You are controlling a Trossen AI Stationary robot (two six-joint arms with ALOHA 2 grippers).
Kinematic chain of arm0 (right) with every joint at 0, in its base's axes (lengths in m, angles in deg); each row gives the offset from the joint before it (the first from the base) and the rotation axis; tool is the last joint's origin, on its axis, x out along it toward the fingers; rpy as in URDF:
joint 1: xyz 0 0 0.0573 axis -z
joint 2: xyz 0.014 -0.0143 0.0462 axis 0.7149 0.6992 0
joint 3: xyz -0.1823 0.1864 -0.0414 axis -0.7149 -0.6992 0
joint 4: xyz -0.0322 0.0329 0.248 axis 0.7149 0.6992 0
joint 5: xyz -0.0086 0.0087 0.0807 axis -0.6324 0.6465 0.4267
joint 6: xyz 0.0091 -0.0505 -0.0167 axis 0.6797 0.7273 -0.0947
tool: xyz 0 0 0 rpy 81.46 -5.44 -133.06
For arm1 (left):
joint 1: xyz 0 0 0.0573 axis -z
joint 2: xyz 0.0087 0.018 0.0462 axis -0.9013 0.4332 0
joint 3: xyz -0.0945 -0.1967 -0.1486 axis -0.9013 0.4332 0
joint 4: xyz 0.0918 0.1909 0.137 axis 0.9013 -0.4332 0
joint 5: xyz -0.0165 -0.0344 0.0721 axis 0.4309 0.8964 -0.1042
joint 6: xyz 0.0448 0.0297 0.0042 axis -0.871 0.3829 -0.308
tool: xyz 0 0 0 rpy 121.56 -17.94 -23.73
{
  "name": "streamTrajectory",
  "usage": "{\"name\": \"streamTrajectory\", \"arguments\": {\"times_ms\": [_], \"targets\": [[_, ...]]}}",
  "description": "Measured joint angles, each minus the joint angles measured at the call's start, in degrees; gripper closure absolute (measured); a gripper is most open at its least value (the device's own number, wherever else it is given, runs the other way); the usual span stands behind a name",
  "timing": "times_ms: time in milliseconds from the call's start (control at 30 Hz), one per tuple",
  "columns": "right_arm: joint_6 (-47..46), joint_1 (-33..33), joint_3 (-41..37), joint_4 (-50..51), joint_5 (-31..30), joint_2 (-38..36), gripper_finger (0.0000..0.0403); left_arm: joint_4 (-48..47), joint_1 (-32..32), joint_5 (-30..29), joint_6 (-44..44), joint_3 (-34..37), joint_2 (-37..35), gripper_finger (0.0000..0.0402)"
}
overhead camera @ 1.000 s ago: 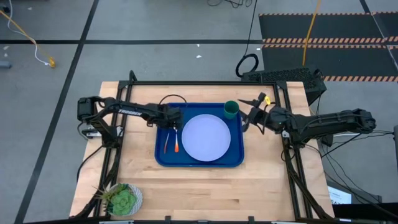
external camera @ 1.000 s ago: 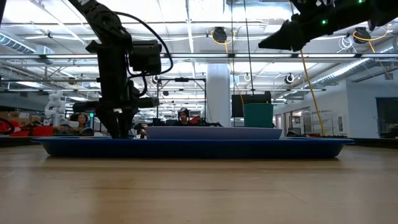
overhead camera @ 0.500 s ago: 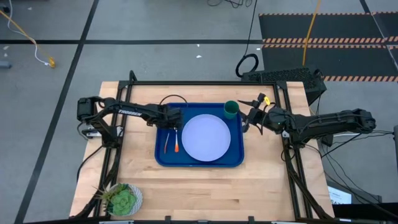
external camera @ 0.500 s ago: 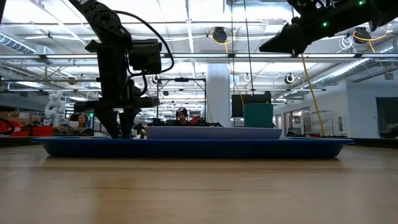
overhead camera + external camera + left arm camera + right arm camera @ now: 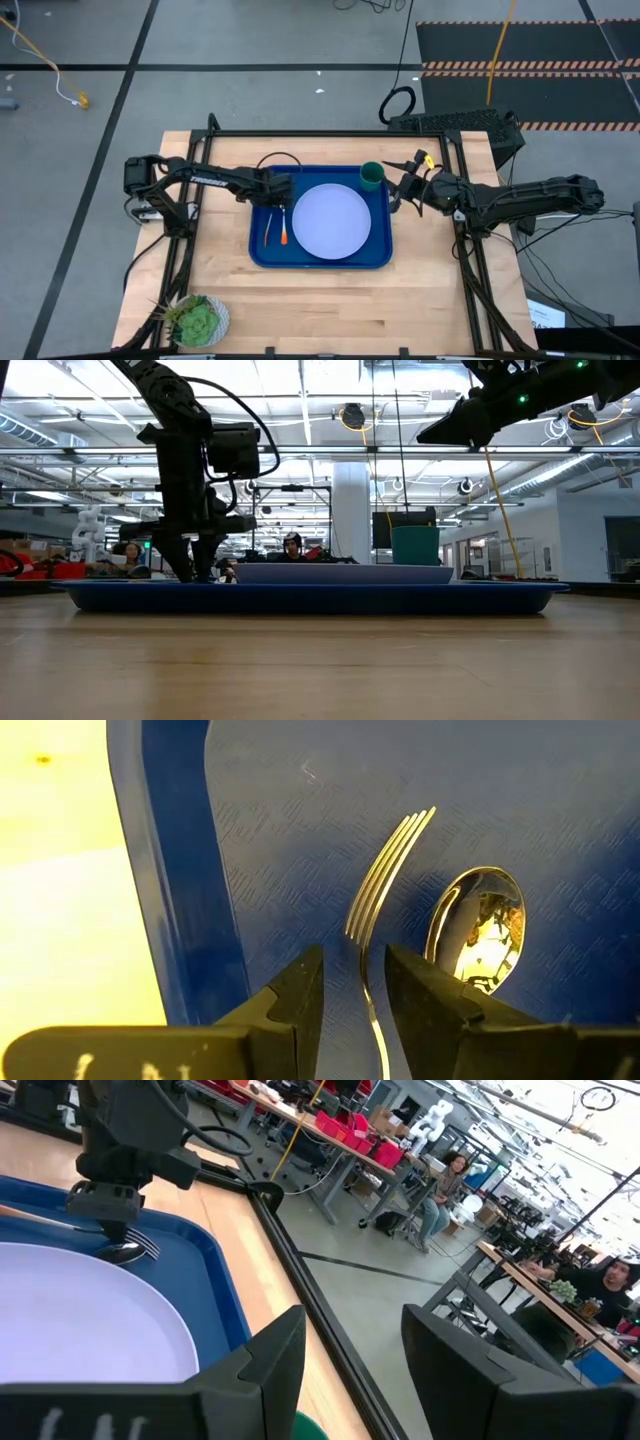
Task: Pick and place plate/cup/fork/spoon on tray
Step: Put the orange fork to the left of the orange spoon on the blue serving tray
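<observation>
The blue tray [image 5: 260,255] lies mid-table. On it are the pale plate [image 5: 330,221], the dark green cup [image 5: 372,177] at the far right corner, and the fork [image 5: 388,860] and spoon [image 5: 474,925] side by side at the left, orange handles toward the near edge [image 5: 268,232]. My left gripper [image 5: 355,960] points down over the fork, open. Its fingers stand on either side of the fork's neck without touching it. My right gripper [image 5: 397,190] is open and empty, raised just right of the tray near the cup.
A small white pot with a green plant [image 5: 197,321] stands at the table's near left corner. A black frame [image 5: 330,133] runs along the table's far and side edges. Bare wood lies in front of the tray [image 5: 340,300].
My left gripper's fingers have spread apart low over the tray's left part, letting go of the fork, which lies flat on the tray beside the spoon.
</observation>
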Motion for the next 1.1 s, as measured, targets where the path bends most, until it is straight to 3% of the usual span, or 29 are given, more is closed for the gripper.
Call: {"name": "streamTrajectory", "arguments": {"times_ms": [633, 1100], "targets": [[0.0, 0.0, 0.0, 0.0, 0.1, 0.0, 0.0243, -6.3, 0.3, -2.6, -0.3, -3.0, -2.7, 0.0289], [-0.1, 0.0, 0.0, 0.0, 0.1, 0.0, 0.0243, -6.1, 1.9, -2.6, -1.0, -2.9, -2.7, 0.0289]]}}
